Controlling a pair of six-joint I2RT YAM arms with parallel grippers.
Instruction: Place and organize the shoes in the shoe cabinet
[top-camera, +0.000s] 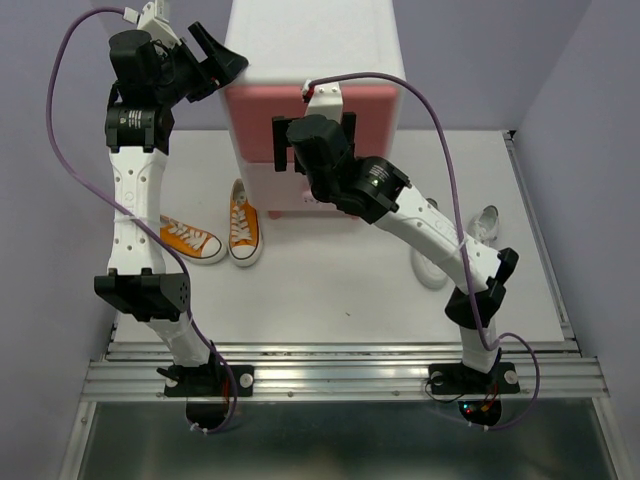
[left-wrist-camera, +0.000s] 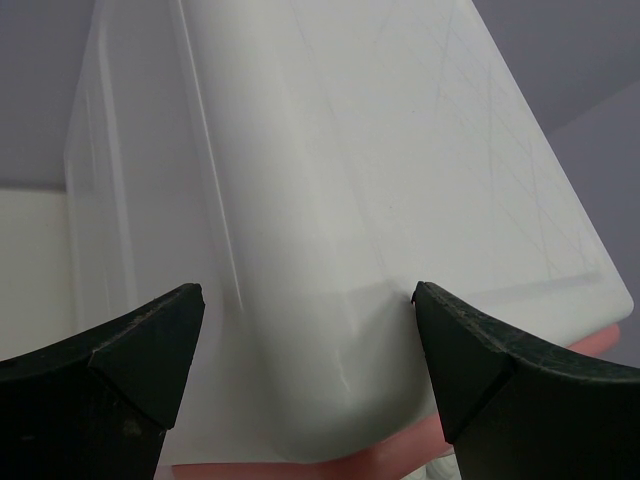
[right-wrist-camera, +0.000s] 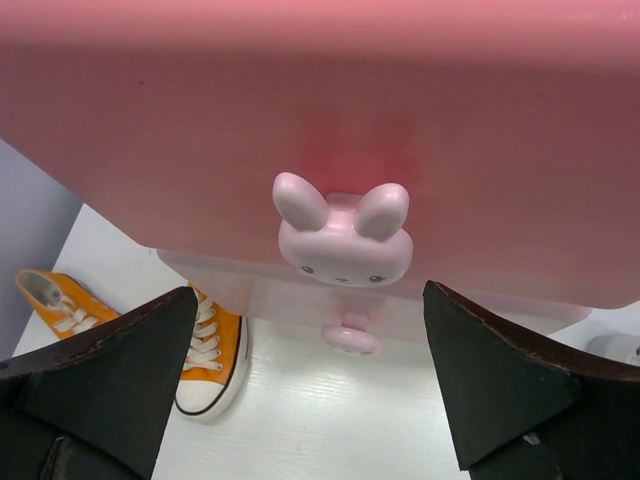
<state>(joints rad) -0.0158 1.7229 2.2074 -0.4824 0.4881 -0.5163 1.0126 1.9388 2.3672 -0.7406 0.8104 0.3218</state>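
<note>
Jaws gape empty on both arms, right pair facing the bunny knob (right-wrist-camera: 345, 235). Off-centre closing might slip, shoving the cabinet (top-camera: 315, 50).

The shoe cabinet (top-camera: 315, 40) stands at the back of the desk (top-camera: 330, 290). A pair of shoes (top-camera: 244, 225) lies front-left of it, another pair (top-camera: 432, 268) front-right.

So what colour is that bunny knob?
The knob is pale pink; right wrist view shows it best.
</note>
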